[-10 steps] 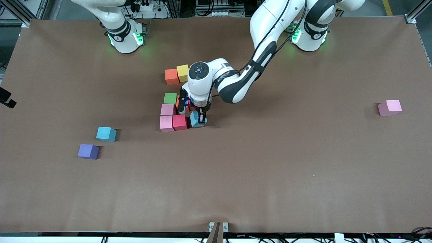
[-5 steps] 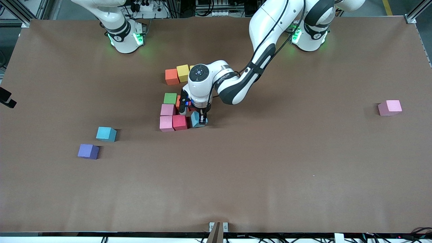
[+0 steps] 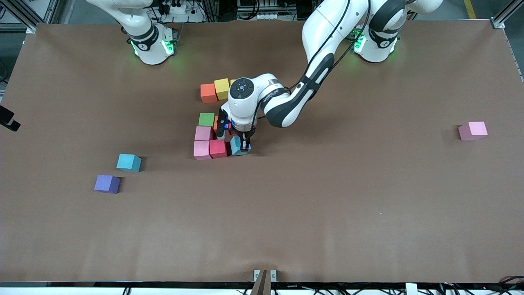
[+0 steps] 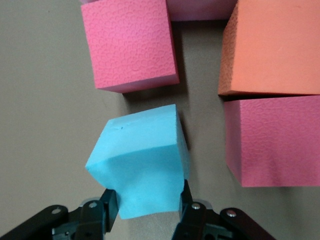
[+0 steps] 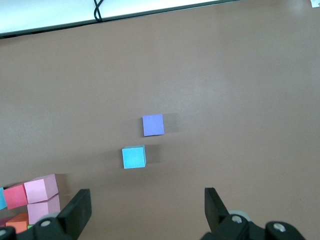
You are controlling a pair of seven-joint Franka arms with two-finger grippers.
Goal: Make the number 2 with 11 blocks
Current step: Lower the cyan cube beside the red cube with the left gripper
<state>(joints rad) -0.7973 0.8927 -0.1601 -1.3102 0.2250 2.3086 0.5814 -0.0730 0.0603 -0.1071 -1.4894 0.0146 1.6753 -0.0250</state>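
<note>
The left claw (image 4: 145, 212) grips a tilted light blue block (image 4: 140, 165) beside the red block (image 4: 130, 45); right claw (image 5: 145, 210) gapes.

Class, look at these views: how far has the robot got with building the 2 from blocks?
Done: orange, yellow, green, two pink and red blocks sit grouped mid-table. In hand: left gripper shut on a tilted blue block beside the red one. Left: loose blue, purple and pink blocks lie apart; right gripper waits open.
</note>
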